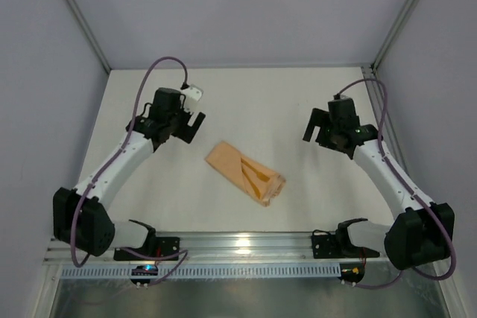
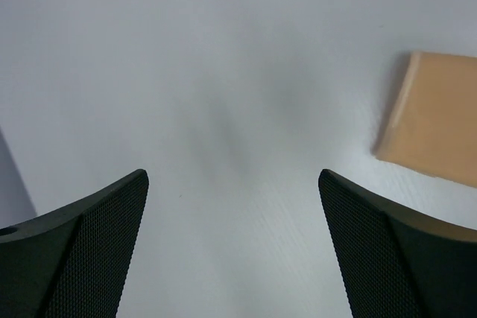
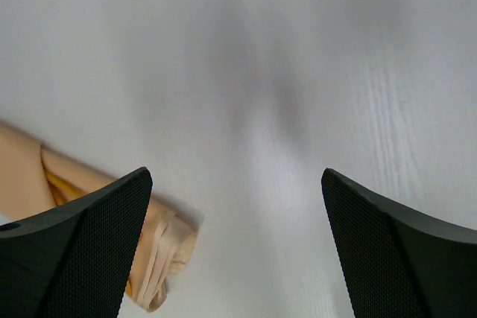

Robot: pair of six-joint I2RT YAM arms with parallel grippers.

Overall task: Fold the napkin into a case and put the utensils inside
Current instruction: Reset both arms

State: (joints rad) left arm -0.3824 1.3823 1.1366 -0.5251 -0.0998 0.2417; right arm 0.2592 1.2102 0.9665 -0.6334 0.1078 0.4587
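The peach-orange napkin lies folded as a narrow case (image 1: 245,173) diagonally at the table's middle, with layered diagonal edges. Bright-orange utensils (image 1: 258,177) show as thin strips tucked in its pocket. My left gripper (image 1: 195,126) hovers up-left of the case, open and empty. One corner of the case shows in the left wrist view (image 2: 440,117), right of that gripper (image 2: 232,176). My right gripper (image 1: 311,130) hovers right of the case, open and empty. The case's layered end (image 3: 168,236) shows by the left finger of that gripper (image 3: 235,176).
An aluminium rail (image 1: 238,243) runs along the near edge between the arm bases. Grey enclosure walls and frame posts (image 1: 78,16) bound the white table (image 1: 261,102) at left, right and back.
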